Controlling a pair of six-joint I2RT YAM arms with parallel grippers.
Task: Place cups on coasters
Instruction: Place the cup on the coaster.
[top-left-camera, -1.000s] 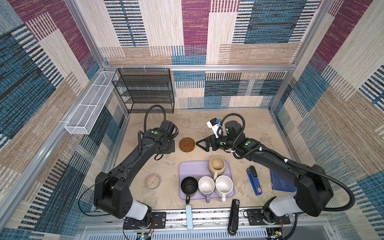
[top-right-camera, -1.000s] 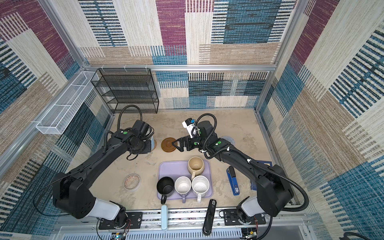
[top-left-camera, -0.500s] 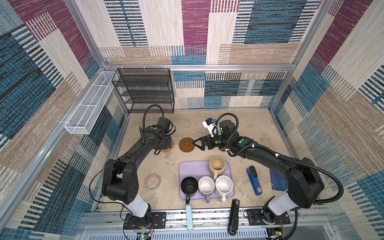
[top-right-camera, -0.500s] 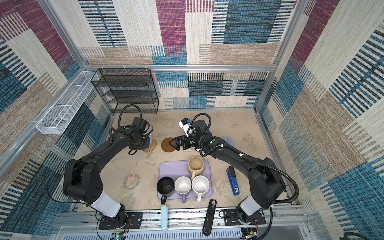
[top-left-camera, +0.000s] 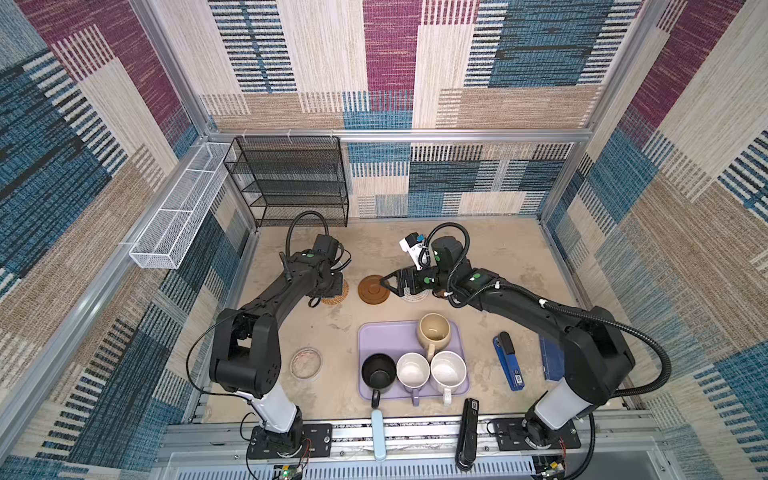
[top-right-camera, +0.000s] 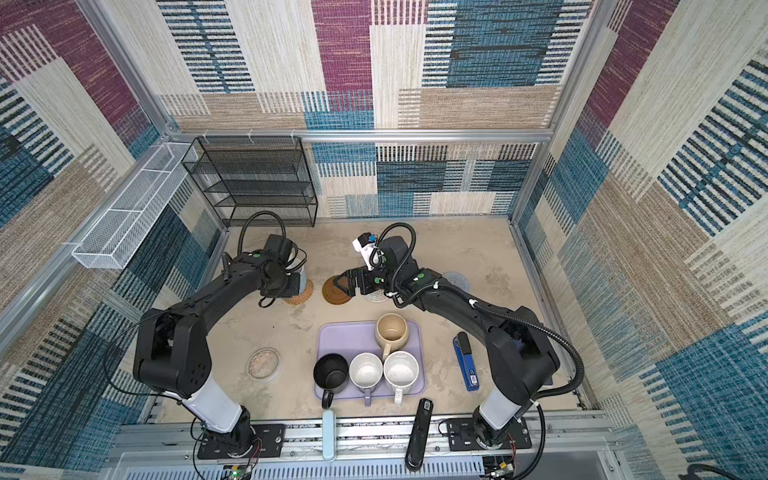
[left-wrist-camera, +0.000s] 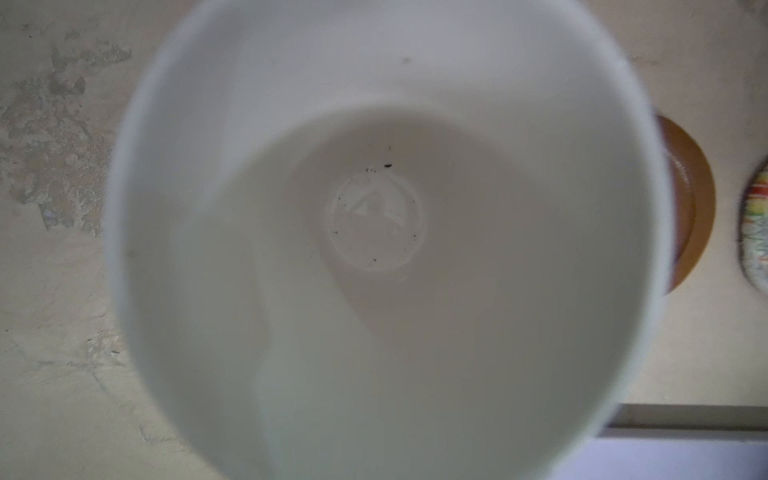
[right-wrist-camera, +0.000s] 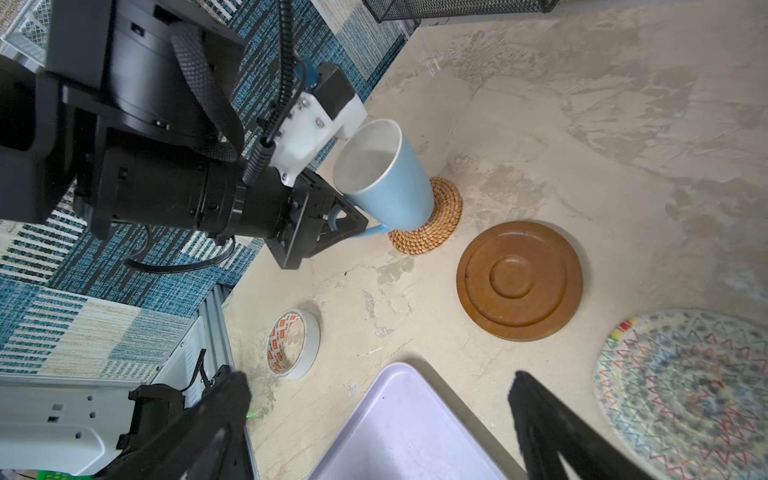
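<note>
Left jaws, pinching the light blue cup (right-wrist-camera: 386, 178) by its handle, have brought it tilted onto the rattan coaster (right-wrist-camera: 442, 216); release seems next. Right jaws are spread.

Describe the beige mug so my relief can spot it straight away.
Find the lavender tray at the table's front centre. A black mug, a lavender mug and a white mug line its near edge; the beige mug stands alone behind them, at the far right corner. It alone is tan inside too.

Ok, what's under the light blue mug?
The woven rattan coaster lies under the light blue mug; part of its rim shows, the middle is covered by the mug.
</note>
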